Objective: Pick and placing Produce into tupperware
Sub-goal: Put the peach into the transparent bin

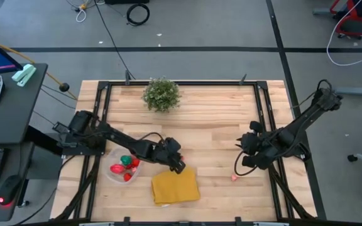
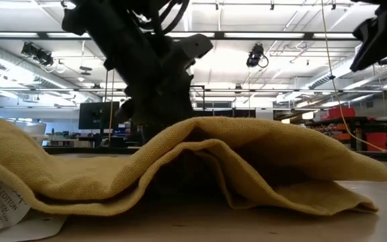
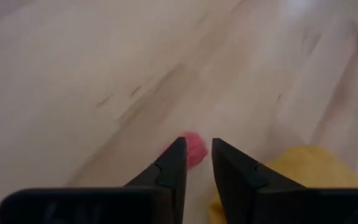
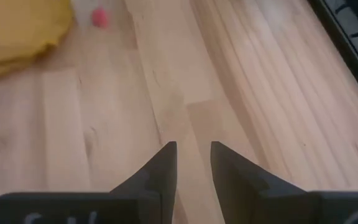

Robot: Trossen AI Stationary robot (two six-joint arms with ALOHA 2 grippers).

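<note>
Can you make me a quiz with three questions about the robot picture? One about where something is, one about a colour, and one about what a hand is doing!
1. Where is the left hand?
A. on a chair
B. at the yellow cloth's edge
C. inside a box

2. What colour is the cloth?
A. blue
B. white
C. yellow

3. What is the right hand holding?
A. nothing
B. a spoon
C. a cup

Answers:
1 B: the high view shows it at the cloth's corner.
2 C: it looks yellow in every view that shows it.
3 A: only the bare wooden table shows between its fingers.
</note>
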